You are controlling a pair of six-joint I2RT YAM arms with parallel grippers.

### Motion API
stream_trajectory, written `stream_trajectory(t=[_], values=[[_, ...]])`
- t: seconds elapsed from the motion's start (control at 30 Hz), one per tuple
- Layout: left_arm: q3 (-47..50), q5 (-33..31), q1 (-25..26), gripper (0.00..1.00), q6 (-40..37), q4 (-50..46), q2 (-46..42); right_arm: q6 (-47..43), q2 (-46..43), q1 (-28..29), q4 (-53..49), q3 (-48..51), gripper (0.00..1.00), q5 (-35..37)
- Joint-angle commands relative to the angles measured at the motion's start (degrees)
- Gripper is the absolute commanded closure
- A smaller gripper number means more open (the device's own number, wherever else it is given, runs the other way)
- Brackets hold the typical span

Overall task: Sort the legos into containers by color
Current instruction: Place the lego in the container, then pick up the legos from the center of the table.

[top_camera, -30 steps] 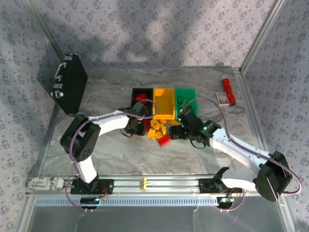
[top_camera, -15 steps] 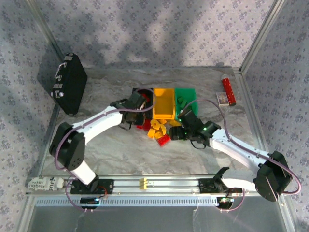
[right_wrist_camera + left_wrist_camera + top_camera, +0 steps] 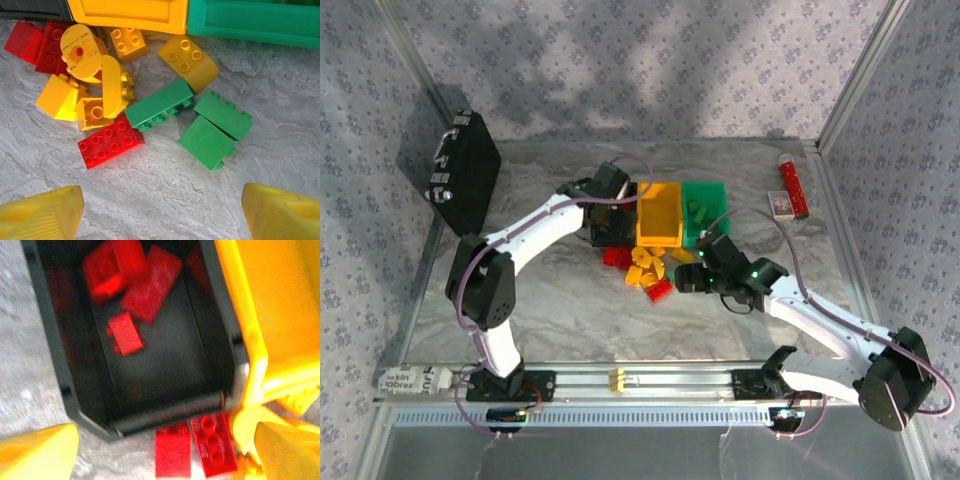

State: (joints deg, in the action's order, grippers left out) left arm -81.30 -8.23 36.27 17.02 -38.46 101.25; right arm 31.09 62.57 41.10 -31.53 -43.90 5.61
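Moved: the left arm has swung away from the loose pile and out over the black bin (image 3: 52, 345). The left pincer (image 3: 162, 455) has spread wide. The right arm has barely shifted.
Right pincer (image 3: 162, 215): open and empty, hovering over the pile near the middle of the surface (image 3: 165, 185).
Loose legos (image 3: 100, 85): yellow, red and green bricks lie jumbled against the near walls of the bins. Three green legos (image 3: 160, 111) are on the right, and two of them touch each other.
Handling: probably light, rigid and hard, with smooth sides that could slip or skid when nudged.
Hold: best taken across the two long flat sides, not the studs. The long green one looks easiest, though a red lego (image 3: 110, 142) touches its end.
Left pincer: spread apart above the black bin, gripping nothing.
Red legos (image 3: 125, 335): several lie inside the black bin, and two more lie just outside its near wall.
Bins: side by side toward the far edge, black on the left, then the yellow bin (image 3: 260, 305), then the green bin (image 3: 260, 20).
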Motion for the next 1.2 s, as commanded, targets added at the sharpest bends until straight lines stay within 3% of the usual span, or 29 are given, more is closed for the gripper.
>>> stream_trajectory(t=[0.0, 0.17, 0.67, 1.17], values=[[5.24, -0.73, 1.13, 0.14, 1.87, 2.97, -5.95, 0.86, -0.27, -0.67, -0.93, 1.11, 0.16, 0.05], [13.14, 2.11, 1.40, 0.31, 4.05, 6.73, -5.93, 0.89, 1.00, -0.67, 0.02, 0.25, 0.16, -0.77], [11.72, 3.96, 1.04, 0.32, 2.26, 9.38, 4.57, 1.34, 1.42, -0.19, -0.88, -0.06, 0.16, -0.18], [13.56, 3.88, -0.91, 0.61, 1.78, 9.02, 2.46, 0.90, 2.63, -0.25, -0.31, -0.55, 0.16, -0.28]])
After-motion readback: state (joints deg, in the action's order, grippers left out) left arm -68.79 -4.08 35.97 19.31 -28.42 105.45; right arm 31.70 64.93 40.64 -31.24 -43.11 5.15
